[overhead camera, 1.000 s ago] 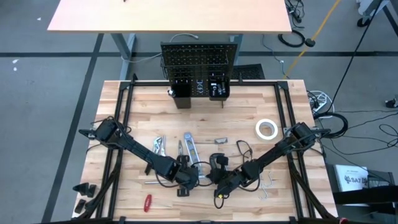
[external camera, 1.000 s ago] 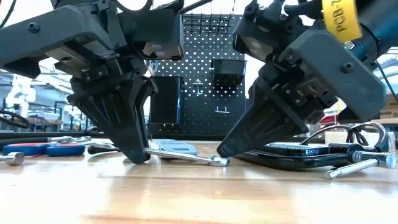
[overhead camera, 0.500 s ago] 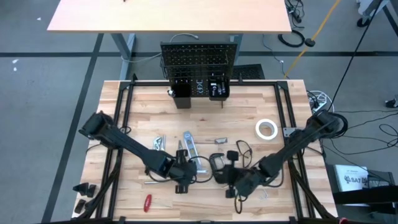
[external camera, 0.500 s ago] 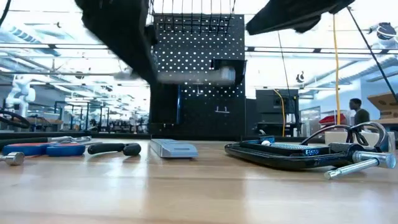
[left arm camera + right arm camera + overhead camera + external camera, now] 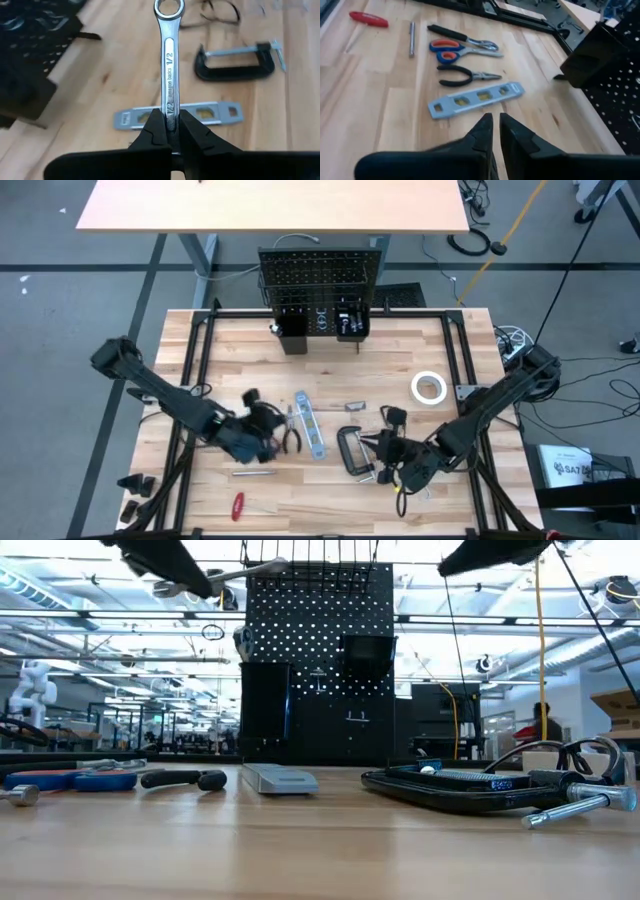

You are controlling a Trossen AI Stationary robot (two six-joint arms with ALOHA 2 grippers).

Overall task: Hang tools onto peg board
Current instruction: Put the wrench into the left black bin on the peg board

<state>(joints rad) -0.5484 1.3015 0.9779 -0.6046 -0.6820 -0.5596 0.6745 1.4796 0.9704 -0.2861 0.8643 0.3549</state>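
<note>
My left gripper [image 5: 170, 122] is raised over the table's left middle [image 5: 272, 423] and is shut on a silver wrench [image 5: 168, 60], which also shows high up in the low view [image 5: 215, 578]. My right gripper [image 5: 495, 122] hangs above the near right [image 5: 383, 455]; its fingers stand together with nothing between them. Flat on the tabletop lie the level [image 5: 311, 426], pliers [image 5: 291, 439], black C-clamp [image 5: 352, 450], glasses [image 5: 391, 418], red screwdriver [image 5: 238, 505] and tape roll [image 5: 429, 388]. The peg board [image 5: 320, 280] stands upright at the far edge. My left gripper pinches the wrench's flat shaft [image 5: 170, 107] between its two fingers, toward the end opposite the ring end [image 5: 168, 10]. The fingers slant down toward the table's right and lie along the wrench, which sticks out straight ahead of them. The wrench is clear of the table.
Red-handled scissors [image 5: 457, 47] and a thin metal rod [image 5: 250, 473] lie at the left. Two black bins [image 5: 350, 320] hang on the peg board's lower part. A black frame [image 5: 455, 350] edges the tabletop. Bare wood lies between the tools and the peg board.
Both grippers have risen from the tabletop. My left gripper has lifted the wrench clear of the table, carried it toward the left and far side, and tipped from steeply downward to nearer level. My right gripper has gone up and toward the right edge.
</note>
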